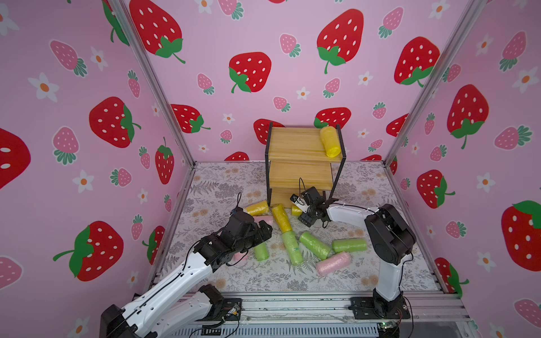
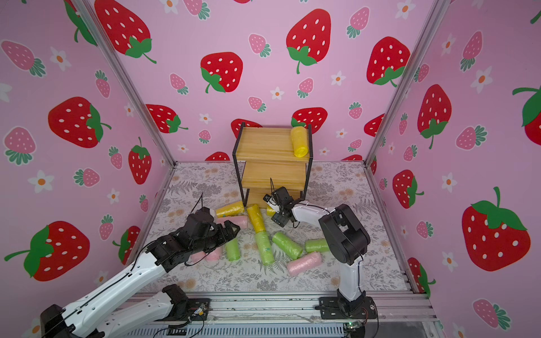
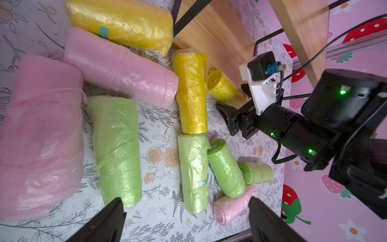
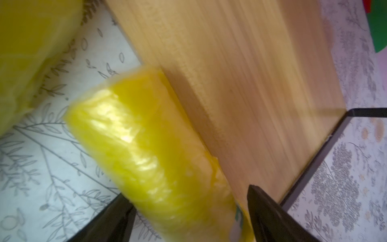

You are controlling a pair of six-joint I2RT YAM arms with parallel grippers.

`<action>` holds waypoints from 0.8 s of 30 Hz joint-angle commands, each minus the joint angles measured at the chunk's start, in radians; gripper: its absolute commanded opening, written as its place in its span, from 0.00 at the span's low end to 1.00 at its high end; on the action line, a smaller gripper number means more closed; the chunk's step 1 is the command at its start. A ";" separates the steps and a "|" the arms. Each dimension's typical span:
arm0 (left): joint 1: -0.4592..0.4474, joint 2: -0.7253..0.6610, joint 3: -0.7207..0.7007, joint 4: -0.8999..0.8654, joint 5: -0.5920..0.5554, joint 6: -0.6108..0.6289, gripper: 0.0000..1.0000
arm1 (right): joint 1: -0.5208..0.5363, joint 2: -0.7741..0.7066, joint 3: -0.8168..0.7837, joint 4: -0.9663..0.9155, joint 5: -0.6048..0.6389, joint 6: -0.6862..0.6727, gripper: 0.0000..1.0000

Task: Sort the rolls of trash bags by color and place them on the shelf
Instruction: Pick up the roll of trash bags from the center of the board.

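Note:
The shelf [image 1: 295, 143] stands at the back of the mat, with one yellow roll [image 1: 330, 141] on its top board. Several rolls lie on the mat in front of it: yellow [image 1: 281, 218], light green [image 1: 314, 245] and pale pink [image 1: 333, 263]. My right gripper [image 4: 188, 191] is low at the shelf's foot, its jaws apart on either side of a small yellow roll [image 4: 146, 146] that lies against the bottom board. My left gripper [image 3: 185, 199] hangs open over the left of the pile, above a green roll [image 3: 117, 150] and pink rolls [image 3: 41, 136], holding nothing.
Strawberry-patterned walls close in three sides. A metal rail [image 1: 292, 301] runs along the front edge, where both arm bases sit. The right arm's bulky elbow [image 1: 389, 234] stands over the mat's right side, next to a green roll [image 1: 349, 245].

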 commanded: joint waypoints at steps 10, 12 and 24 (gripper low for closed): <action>-0.011 -0.032 -0.023 0.047 0.005 -0.023 0.96 | -0.003 -0.152 -0.022 -0.231 -0.231 0.168 0.65; -0.014 -0.022 -0.022 0.062 0.011 -0.030 0.96 | -0.003 -0.172 -0.021 -0.281 -0.272 0.188 0.65; -0.057 0.056 0.034 0.104 0.008 -0.023 0.96 | -0.018 -0.175 0.009 -0.289 -0.166 0.161 0.98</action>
